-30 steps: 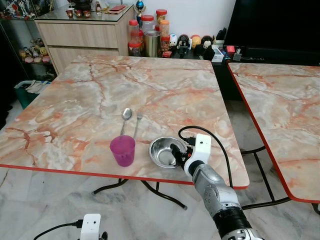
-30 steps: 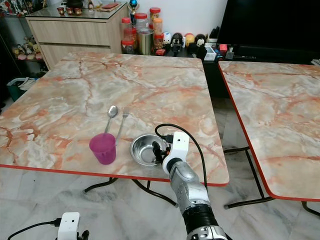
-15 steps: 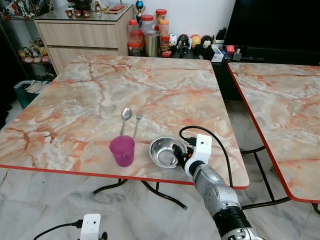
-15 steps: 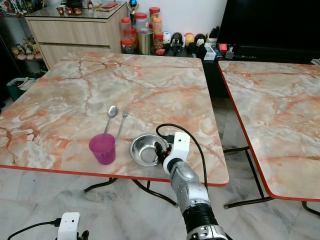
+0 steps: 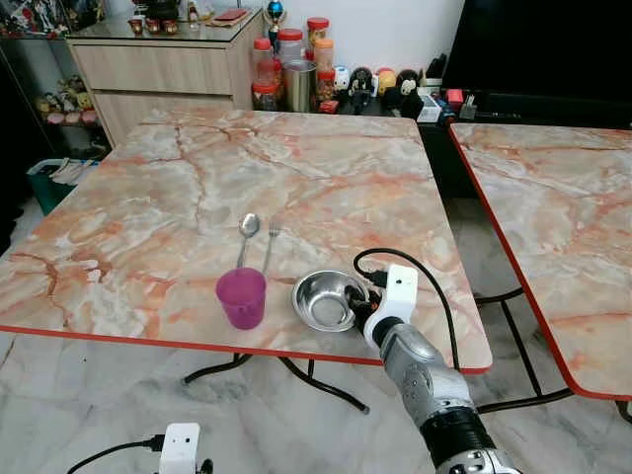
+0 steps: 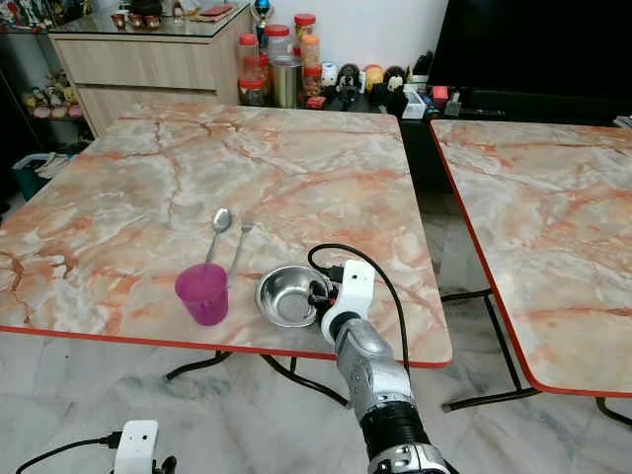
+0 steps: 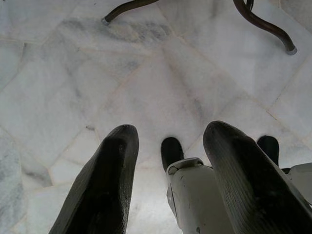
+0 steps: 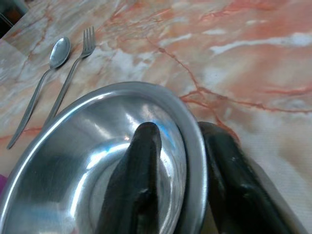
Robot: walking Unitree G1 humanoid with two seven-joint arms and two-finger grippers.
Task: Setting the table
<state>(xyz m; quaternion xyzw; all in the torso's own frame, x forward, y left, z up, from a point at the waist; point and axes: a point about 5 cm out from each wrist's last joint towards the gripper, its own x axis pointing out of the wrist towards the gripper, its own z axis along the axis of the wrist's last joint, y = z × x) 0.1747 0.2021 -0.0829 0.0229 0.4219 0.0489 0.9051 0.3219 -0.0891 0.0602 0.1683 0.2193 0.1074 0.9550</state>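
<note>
A steel bowl (image 5: 322,299) stands near the front edge of the marble table (image 5: 296,168). My right gripper (image 5: 355,309) is shut on the bowl's right rim. In the right wrist view one finger (image 8: 134,170) lies inside the bowl (image 8: 73,156) and the other presses outside the rim. A purple cup (image 5: 242,296) stands upright just left of the bowl. A spoon (image 5: 247,235) and a fork (image 5: 271,243) lie side by side behind the cup. My left gripper (image 7: 170,134) hangs open low over the floor.
A second marble table (image 5: 563,197) stands to the right across a narrow gap. A wooden cabinet (image 5: 168,59), jars (image 5: 286,69) and small figures line the far wall. The table's dark legs (image 7: 263,24) curve over the tiled floor.
The bowl is still in the same place, with the right gripper still on its rim. The cup, spoon and fork lie where they were.
</note>
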